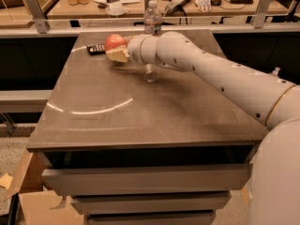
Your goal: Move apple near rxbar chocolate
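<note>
Currently round reddish-orange apple [114, 41] is at white arm's two-finger gripper [116, 48], tan fingers [119, 55] opening. Fruit is at far left of brown table [140, 116], just beside flat near-black wrapped rxbar chocolate [95, 49]. Risks judged: bar nudged if fruit is lowered too far left; roll toward edge if released abruptly; clear plastic water bottle [152, 17] brushed by forearm.

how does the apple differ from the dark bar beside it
The apple is round and reddish-pink; the rxbar chocolate is flat, rectangular and near-black. The apple is by the opening end effector at the far left of the table; the rxbar chocolate lies free on the surface. The apple stands much taller than the thin rxbar chocolate. Both are close together near that far left corner.
</note>
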Available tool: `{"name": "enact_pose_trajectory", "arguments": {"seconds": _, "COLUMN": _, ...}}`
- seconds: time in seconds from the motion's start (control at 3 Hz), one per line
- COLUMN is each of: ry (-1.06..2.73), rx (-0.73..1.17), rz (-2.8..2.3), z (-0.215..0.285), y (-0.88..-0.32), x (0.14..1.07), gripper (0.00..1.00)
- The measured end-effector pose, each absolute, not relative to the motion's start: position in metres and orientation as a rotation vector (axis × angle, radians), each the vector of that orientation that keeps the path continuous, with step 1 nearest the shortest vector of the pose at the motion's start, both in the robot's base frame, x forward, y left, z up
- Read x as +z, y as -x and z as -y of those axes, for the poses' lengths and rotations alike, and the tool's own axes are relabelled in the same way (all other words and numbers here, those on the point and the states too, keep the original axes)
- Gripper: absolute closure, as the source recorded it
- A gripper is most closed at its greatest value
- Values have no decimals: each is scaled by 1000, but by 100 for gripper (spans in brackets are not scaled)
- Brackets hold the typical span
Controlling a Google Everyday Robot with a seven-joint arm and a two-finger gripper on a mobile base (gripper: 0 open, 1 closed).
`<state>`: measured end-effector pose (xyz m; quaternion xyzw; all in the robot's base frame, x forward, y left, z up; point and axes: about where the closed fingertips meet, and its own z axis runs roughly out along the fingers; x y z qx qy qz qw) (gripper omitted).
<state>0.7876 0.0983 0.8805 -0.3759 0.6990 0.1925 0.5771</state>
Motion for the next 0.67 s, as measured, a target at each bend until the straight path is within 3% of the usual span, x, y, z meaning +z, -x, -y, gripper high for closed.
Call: {"name": "enact_pose_trajectory", "arguments": {"seconds": 0.67, "ry": 876, "rx": 464, "rz": -1632, "z": -115, "y": -787, "x": 870, "gripper": 32}}
